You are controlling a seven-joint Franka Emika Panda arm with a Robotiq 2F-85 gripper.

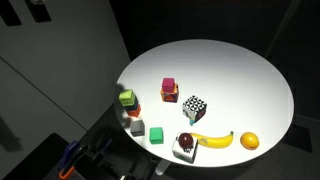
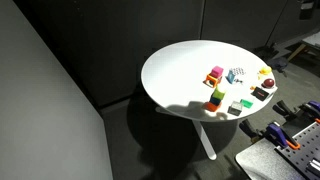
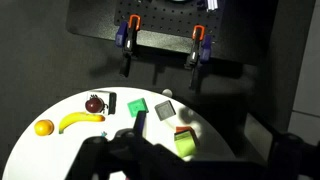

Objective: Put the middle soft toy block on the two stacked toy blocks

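I see the checkered block (image 1: 194,108) on the table (image 1: 262,88), right beside the pink/red stack (image 1: 168,90). Gripper (image 3: 135,155) hangs well clear of it. Wrist cam's dark, but it's open.

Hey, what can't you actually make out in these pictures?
Gripper: wrist view, dark and blurred at the bottom edge; open, but fine detail unclear.
Checkered block and pink-on-red stack: missing from the wrist view; covered by the gripper or out of frame, cannot tell.
Dark red thing on the white block: too small in every view to identify.
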